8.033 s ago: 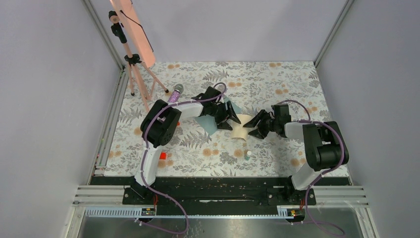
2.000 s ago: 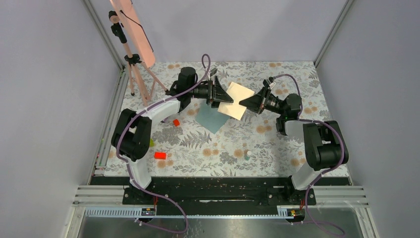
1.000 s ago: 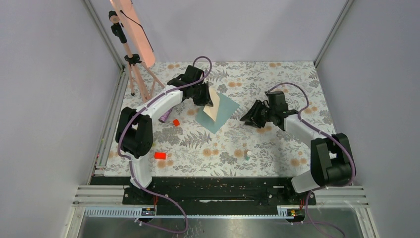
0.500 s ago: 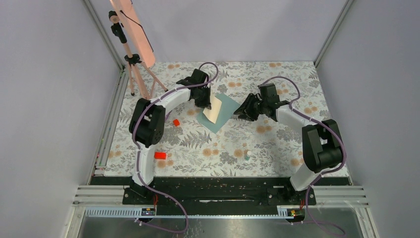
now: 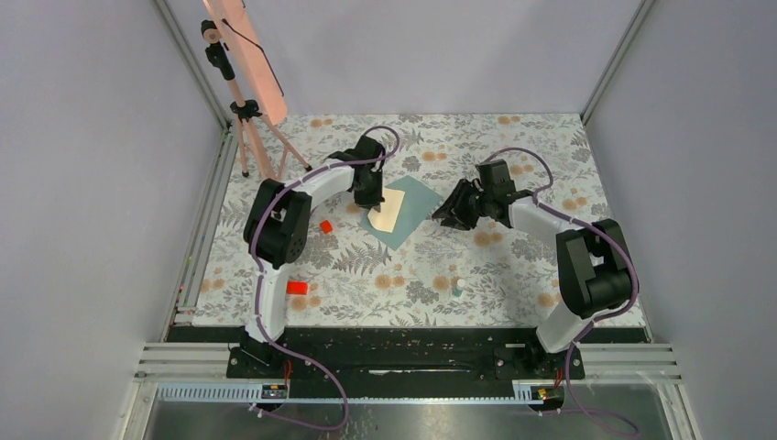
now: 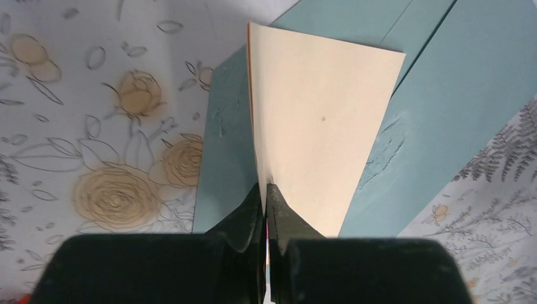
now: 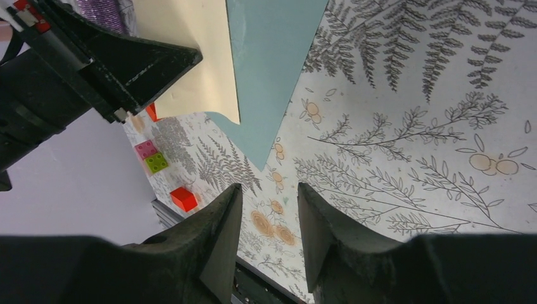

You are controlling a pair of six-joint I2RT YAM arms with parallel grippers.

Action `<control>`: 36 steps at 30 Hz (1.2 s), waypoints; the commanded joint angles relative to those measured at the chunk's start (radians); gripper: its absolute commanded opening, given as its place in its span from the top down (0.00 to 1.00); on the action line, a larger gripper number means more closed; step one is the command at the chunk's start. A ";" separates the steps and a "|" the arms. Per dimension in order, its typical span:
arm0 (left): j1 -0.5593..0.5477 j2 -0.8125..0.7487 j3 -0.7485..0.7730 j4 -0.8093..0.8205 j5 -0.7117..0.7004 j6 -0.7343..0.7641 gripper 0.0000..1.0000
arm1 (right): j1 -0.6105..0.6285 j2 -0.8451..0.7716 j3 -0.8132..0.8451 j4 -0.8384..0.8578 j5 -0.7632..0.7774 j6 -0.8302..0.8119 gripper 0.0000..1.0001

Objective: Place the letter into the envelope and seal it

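Item 1, left hand [image 6: 266,190]: shut tight on the near edge of the letter [image 6: 316,139]; the sheet is pinched between the 2 fingers and reaches away from them.

Item 2, letter: pale tan sheet, held tilted on edge above the left part of the envelope [image 5: 417,203]; not inside it; whether its far edge touches the envelope cannot be told.

Item 3, envelope: teal, laid flat on the tabletop [image 5: 513,147] near the middle, turned so that 1 corner points toward the arm bases; fold lines are seen on its face in the left wrist view; rough, scuffed patches are seen beside the letter.

Item 4, right hand [image 7: 269,189]: about half open, nothing held; only floral tabletop is seen between its 2 fingers; it is placed just right of the envelope, apart from it, with the envelope's near corner ahead of the fingertips.

Item 5, other things on the tabletop: 1 red block [image 5: 296,287] near the left arm's base; 1 smaller red block [image 5: 325,225] left of the envelope; 1 pink and 1 green block [image 7: 150,156] side by side, seen in the right wrist view; 1 small white and teal thing [image 5: 458,285] toward the near edge, too small to be named.

Item 6, far left corner: 1 tripod [image 5: 246,115] carrying a tall salmon panel [image 5: 243,46].
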 commanded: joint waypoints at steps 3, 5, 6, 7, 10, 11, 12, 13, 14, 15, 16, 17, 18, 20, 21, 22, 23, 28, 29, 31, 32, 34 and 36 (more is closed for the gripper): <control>-0.042 -0.009 -0.060 -0.045 0.246 -0.186 1.00 | -0.009 -0.018 -0.037 -0.038 0.040 -0.002 0.47; -0.062 -0.016 -0.097 0.002 0.310 -0.268 1.00 | -0.054 -0.029 -0.073 -0.043 0.048 0.011 0.44; -0.072 -0.028 -0.126 0.042 0.334 -0.315 1.00 | -0.072 -0.036 -0.091 -0.043 0.049 0.009 0.43; -0.082 -0.045 -0.160 0.083 0.350 -0.369 1.00 | -0.090 -0.041 -0.106 -0.044 0.046 -0.001 0.43; -0.113 -0.098 -0.249 0.216 0.402 -0.542 1.00 | -0.124 -0.062 -0.134 -0.078 0.046 -0.048 0.43; -0.123 -0.115 -0.271 0.261 0.419 -0.584 1.00 | -0.127 -0.069 -0.139 -0.095 0.052 -0.062 0.43; -0.132 -0.131 -0.285 0.293 0.428 -0.611 1.00 | -0.128 -0.075 -0.143 -0.108 0.059 -0.073 0.43; -0.138 -0.145 -0.283 0.307 0.428 -0.618 1.00 | -0.128 -0.079 -0.150 -0.111 0.063 -0.079 0.43; -0.141 -0.158 -0.271 0.307 0.418 -0.608 1.00 | -0.129 -0.081 -0.156 -0.113 0.063 -0.082 0.43; -0.140 -0.170 -0.252 0.298 0.404 -0.584 1.00 | -0.128 -0.082 -0.160 -0.112 0.062 -0.084 0.43; -0.140 -0.178 -0.226 0.269 0.369 -0.550 1.00 | -0.129 -0.079 -0.163 -0.112 0.063 -0.086 0.43; -0.139 -0.182 -0.189 0.219 0.326 -0.501 1.00 | -0.129 -0.078 -0.165 -0.113 0.066 -0.091 0.43; -0.140 -0.183 -0.157 0.182 0.291 -0.457 1.00 | -0.129 -0.077 -0.163 -0.120 0.074 -0.096 0.43; -0.135 -0.168 -0.093 0.123 0.254 -0.383 1.00 | -0.129 -0.090 -0.160 -0.141 0.099 -0.108 0.43; -0.133 -0.159 -0.062 0.101 0.249 -0.358 1.00 | -0.128 -0.104 -0.159 -0.152 0.117 -0.116 0.43; -0.130 -0.149 -0.047 0.086 0.243 -0.339 1.00 | -0.128 -0.124 -0.161 -0.159 0.136 -0.121 0.43; -0.129 -0.143 -0.037 0.077 0.241 -0.325 1.00 | -0.129 -0.144 -0.164 -0.166 0.153 -0.125 0.43; -0.127 -0.100 -0.007 0.060 0.269 -0.285 1.00 | -0.129 -0.219 -0.182 -0.209 0.230 -0.137 0.43; -0.127 -0.094 0.001 0.055 0.275 -0.279 1.00 | -0.129 -0.218 -0.187 -0.210 0.230 -0.136 0.43; -0.127 -0.088 0.022 0.050 0.282 -0.260 1.00 | -0.129 -0.202 -0.197 -0.210 0.216 -0.131 0.43; -0.126 -0.085 0.034 0.044 0.278 -0.248 1.00 | -0.129 -0.192 -0.201 -0.210 0.206 -0.123 0.43; -0.126 -0.083 0.059 0.032 0.269 -0.221 1.00 | -0.127 -0.167 -0.210 -0.192 0.186 -0.103 0.44; -0.123 -0.069 0.091 0.009 0.248 -0.189 1.00 | -0.126 -0.143 -0.215 -0.166 0.166 -0.085 0.46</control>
